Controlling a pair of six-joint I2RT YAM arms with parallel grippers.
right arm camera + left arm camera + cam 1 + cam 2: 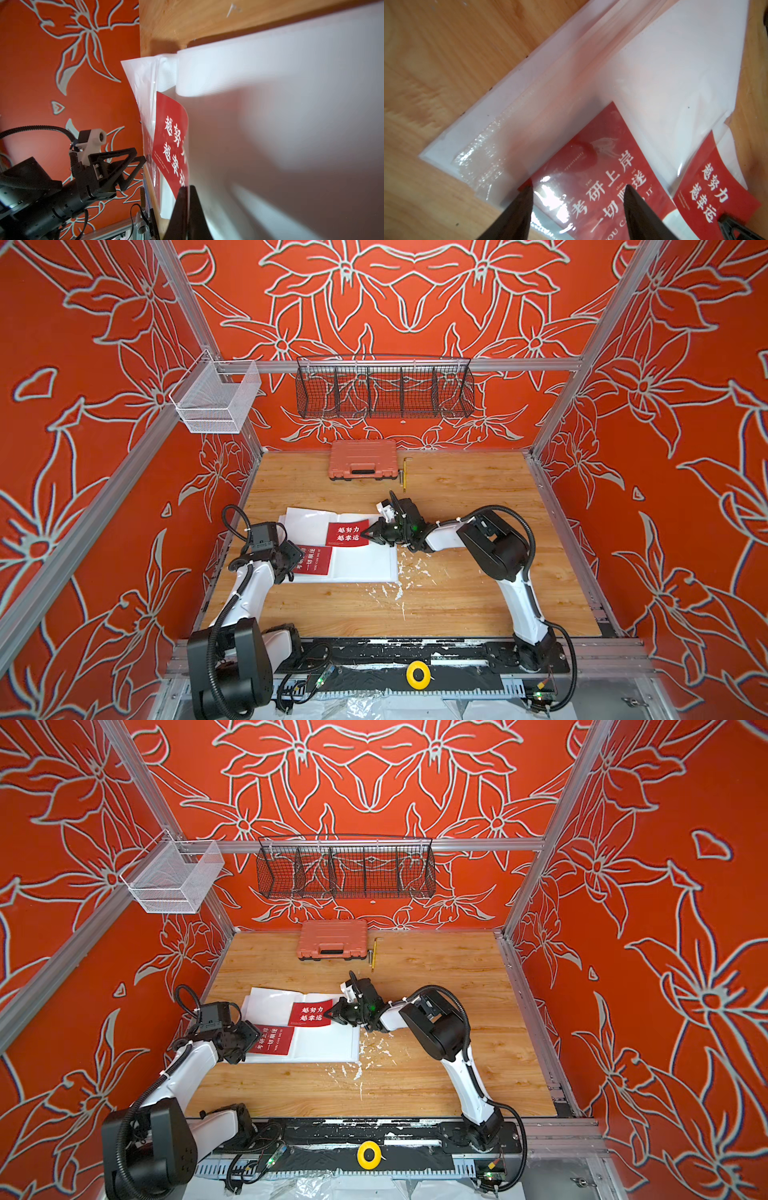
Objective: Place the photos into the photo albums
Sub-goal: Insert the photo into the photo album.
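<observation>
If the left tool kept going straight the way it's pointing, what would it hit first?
Probably the red YOU CAN DO IT card on the open photo album, right ahead of the left tool, whose fingers stand open; depth is unclear.

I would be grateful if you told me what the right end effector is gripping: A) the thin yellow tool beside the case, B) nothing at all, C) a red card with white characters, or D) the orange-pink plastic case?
C: the right end effector is shut on an edge of the red card, which bows up over the open photo album, far from the plastic case.
</observation>
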